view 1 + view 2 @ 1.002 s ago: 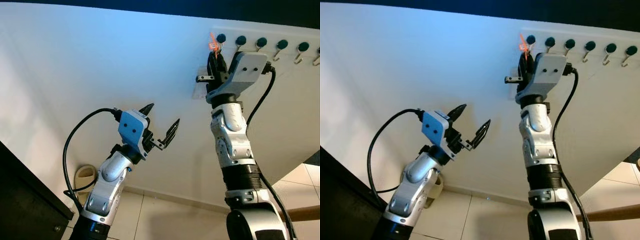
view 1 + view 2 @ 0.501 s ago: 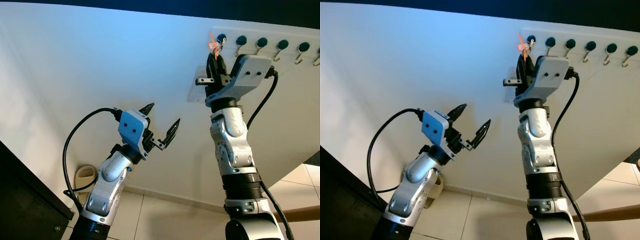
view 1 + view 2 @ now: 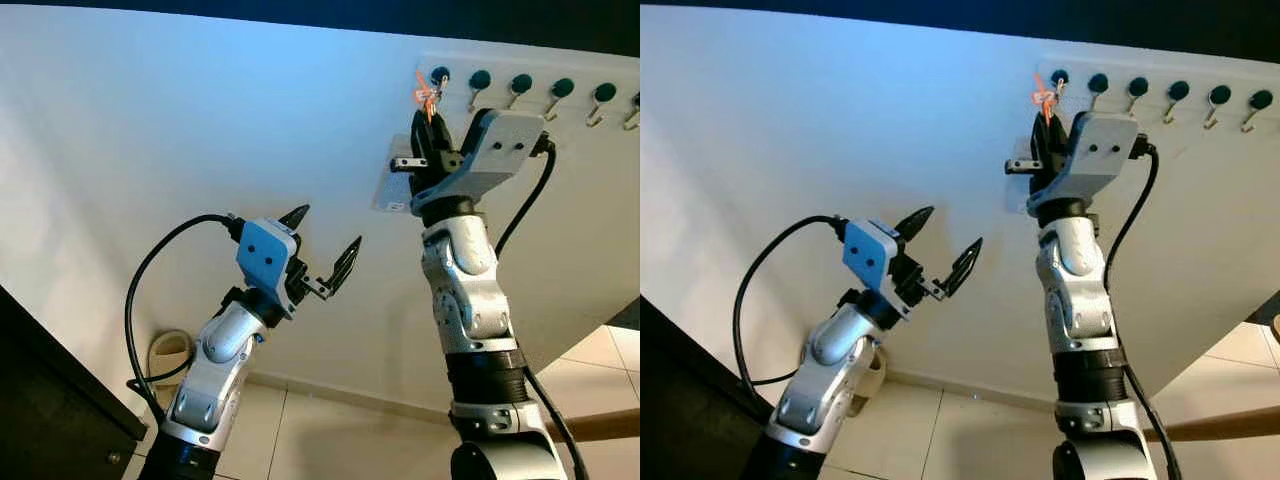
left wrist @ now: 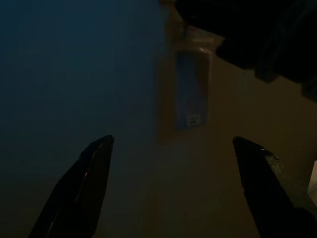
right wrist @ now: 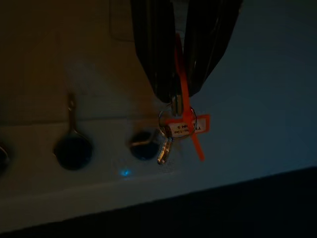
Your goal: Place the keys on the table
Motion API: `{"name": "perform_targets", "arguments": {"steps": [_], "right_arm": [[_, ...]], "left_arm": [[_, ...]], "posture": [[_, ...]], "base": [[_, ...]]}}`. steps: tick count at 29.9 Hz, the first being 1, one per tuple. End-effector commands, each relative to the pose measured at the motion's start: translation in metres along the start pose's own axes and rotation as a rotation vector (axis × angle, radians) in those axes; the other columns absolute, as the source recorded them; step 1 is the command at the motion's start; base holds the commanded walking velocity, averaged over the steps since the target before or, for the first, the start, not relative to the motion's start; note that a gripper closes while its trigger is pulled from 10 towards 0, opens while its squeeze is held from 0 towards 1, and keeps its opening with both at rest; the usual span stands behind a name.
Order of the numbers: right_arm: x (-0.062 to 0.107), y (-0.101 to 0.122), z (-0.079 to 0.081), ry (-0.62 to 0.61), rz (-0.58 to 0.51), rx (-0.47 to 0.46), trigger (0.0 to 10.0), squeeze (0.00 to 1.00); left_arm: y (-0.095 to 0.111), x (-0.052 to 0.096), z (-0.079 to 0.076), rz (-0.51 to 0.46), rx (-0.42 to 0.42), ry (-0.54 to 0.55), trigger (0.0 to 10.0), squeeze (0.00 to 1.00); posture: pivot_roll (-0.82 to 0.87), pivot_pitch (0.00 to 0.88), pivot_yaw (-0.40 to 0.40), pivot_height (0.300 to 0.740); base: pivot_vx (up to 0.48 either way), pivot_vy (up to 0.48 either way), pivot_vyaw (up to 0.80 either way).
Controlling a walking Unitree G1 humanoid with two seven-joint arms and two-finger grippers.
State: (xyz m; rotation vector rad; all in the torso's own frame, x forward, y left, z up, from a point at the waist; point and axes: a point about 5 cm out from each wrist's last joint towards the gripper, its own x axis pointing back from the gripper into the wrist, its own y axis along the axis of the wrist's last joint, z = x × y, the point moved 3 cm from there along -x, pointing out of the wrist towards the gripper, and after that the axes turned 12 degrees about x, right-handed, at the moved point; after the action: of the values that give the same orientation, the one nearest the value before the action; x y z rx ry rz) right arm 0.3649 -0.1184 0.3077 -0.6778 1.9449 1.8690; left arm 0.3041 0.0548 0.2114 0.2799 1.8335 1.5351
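The keys (image 5: pixel 171 130) are gripped by the right end effector (image 3: pixel 425 125), closed on them just below the first hook (image 5: pixel 143 144) of the hook rack (image 3: pixel 560 90) on the wall. Judging from this, only the grasp is done; lifting off, carrying and placing on the table remain. The left end effector (image 3: pixel 325 250) is held open, idle. The orange tag (image 5: pixel 185 126) carries writing, but it cannot be read.

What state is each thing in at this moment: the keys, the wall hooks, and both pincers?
keys: pinched by the right pincer, ring at the first hook
first hook: keys against it
other hooks: bare
right pincer: raised to the hook rail, shut on the keys
left pincer: held in mid-air, open
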Motion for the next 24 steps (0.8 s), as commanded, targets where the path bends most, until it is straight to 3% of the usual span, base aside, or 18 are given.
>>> {"name": "perform_targets", "arguments": {"steps": [1,5,19,24], "right_arm": [[-0.002,0.006,0.005,0.031,-0.016,-0.013,0.0,0.00],[-0.013,0.010,0.013,0.080,0.013,-0.122,0.0,0.00],[-0.024,0.034,0.036,0.209,-0.041,-0.231,0.0,0.00],[-0.023,0.049,0.051,0.306,-0.096,-0.285,0.0,0.00]], "left_arm": [[-0.001,0.000,-0.005,0.005,0.006,-0.017,10.0,0.00],[0.000,-0.001,-0.005,0.007,0.007,-0.017,10.0,0.00],[0.000,-0.001,-0.004,0.006,0.007,-0.017,10.0,0.00],[0.001,-0.002,-0.005,0.004,0.007,-0.018,10.0,0.00]], "posture": [[0.05,0.129,-0.024,0.740],[0.05,0.132,-0.023,0.740],[0.05,0.134,-0.021,0.740],[0.05,0.134,-0.020,0.740]], "base": [[0.000,0.000,0.00],[0.000,0.000,0.00],[0.000,0.000,0.00],[0.000,0.000,0.00]]}}
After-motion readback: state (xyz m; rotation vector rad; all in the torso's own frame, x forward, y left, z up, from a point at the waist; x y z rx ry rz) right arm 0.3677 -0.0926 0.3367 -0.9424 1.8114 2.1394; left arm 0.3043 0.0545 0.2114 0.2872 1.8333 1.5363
